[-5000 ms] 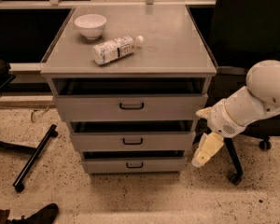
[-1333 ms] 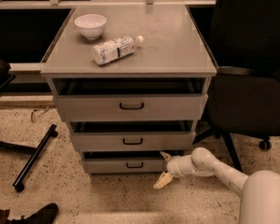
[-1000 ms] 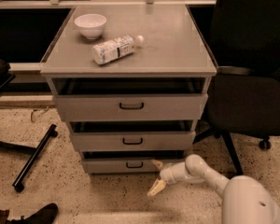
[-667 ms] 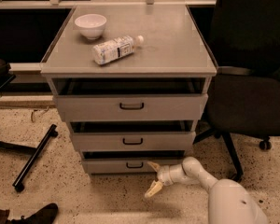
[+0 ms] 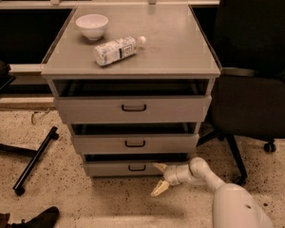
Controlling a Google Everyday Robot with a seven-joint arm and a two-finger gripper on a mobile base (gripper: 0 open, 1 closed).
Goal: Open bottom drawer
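The grey cabinet (image 5: 133, 56) has three drawers. The bottom drawer (image 5: 109, 168) is the lowest, shallowest grey front, near the floor, with a small black bracket handle (image 5: 137, 167). It stands out a little, like the two above it. My gripper (image 5: 158, 177) is low in front of the bottom drawer, just right of the handle. It is open and holds nothing: the upper cream fingertip (image 5: 159, 166) is by the drawer front, the lower one nearer the floor. My white arm (image 5: 204, 172) reaches in from the lower right.
A white bowl (image 5: 91, 25) and a lying plastic bottle (image 5: 118, 50) are on the cabinet top. A black office chair (image 5: 256, 99) stands close on the right. A black chair leg (image 5: 35, 159) lies on the speckled floor at the left.
My arm came down from the cabinet's right side to the floor level. The gripper then moved left along the bottom drawer front toward its handle.
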